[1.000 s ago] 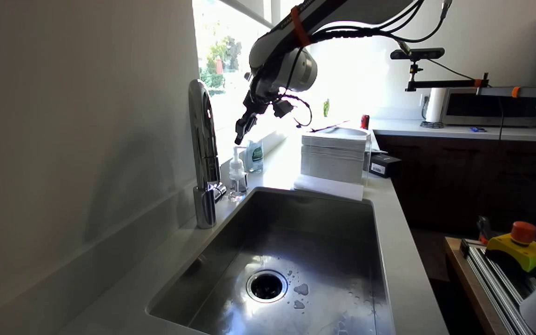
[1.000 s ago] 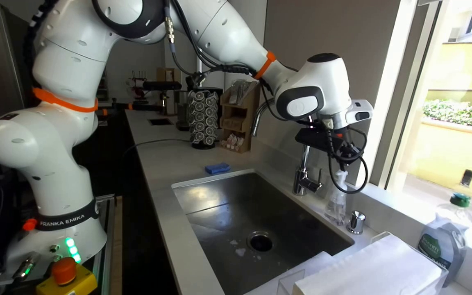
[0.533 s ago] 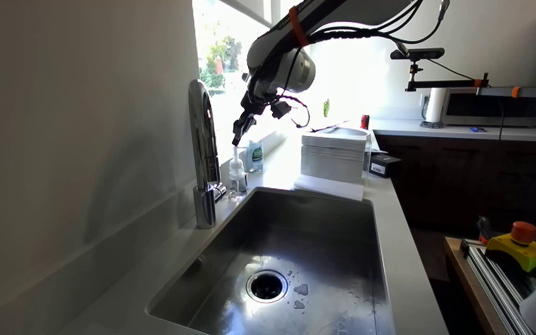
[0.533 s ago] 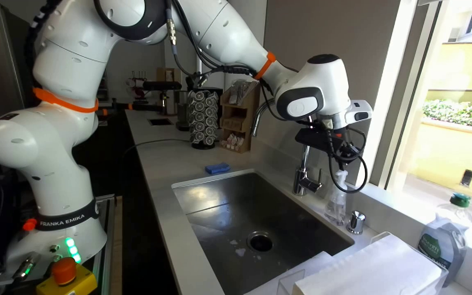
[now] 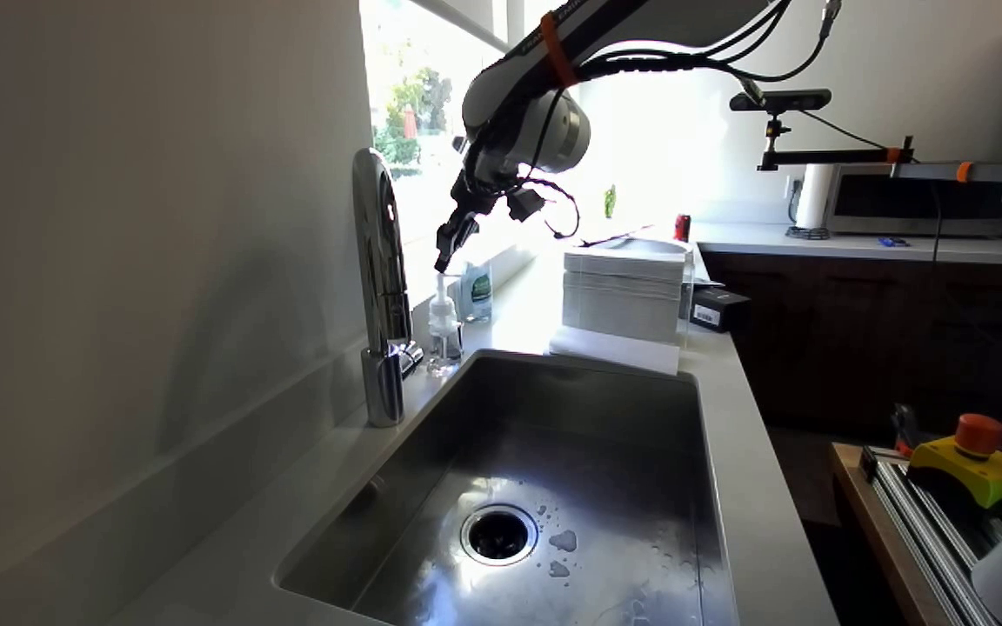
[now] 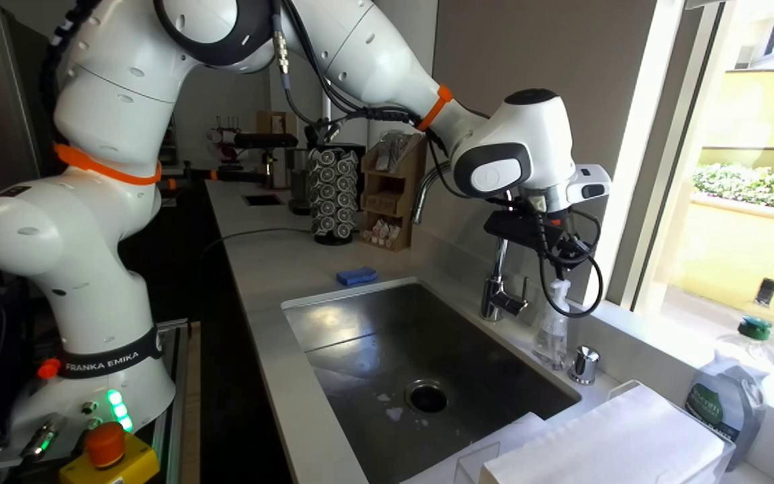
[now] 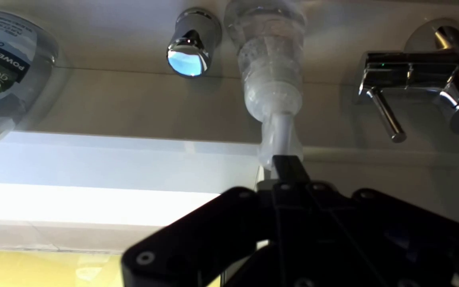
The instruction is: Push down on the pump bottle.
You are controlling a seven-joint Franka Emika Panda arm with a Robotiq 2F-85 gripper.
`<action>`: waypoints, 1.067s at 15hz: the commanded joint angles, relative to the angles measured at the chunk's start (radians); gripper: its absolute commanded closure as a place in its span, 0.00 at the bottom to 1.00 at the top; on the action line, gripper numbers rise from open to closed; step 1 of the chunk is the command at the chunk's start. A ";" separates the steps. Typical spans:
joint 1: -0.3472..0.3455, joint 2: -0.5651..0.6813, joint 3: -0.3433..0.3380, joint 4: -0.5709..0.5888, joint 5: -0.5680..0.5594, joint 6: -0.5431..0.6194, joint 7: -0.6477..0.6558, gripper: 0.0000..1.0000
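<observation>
Claw [image 7: 287, 161]: jaws tog., tips at pump head [image 7: 281, 129]; contact, we can't tell.
Pump btl [image 7: 270, 71]: upper ctr of our wrist view, btwn chrome cap [image 7: 195, 40] & tap [image 7: 412, 69].

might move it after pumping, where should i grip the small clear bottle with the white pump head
Probably best at the white plastic collar of the small clear pump bottle, coming in from over the grey metal sink. The bottle stands upright, narrows towards the collar, and has the curved chrome tap and short chrome cylinder on either side.
</observation>
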 commanded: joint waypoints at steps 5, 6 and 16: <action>-0.020 0.053 0.017 0.014 0.027 -0.046 -0.023 1.00; -0.021 0.058 0.021 0.018 0.032 -0.047 -0.024 1.00; -0.023 0.118 0.017 0.064 0.025 -0.084 -0.002 1.00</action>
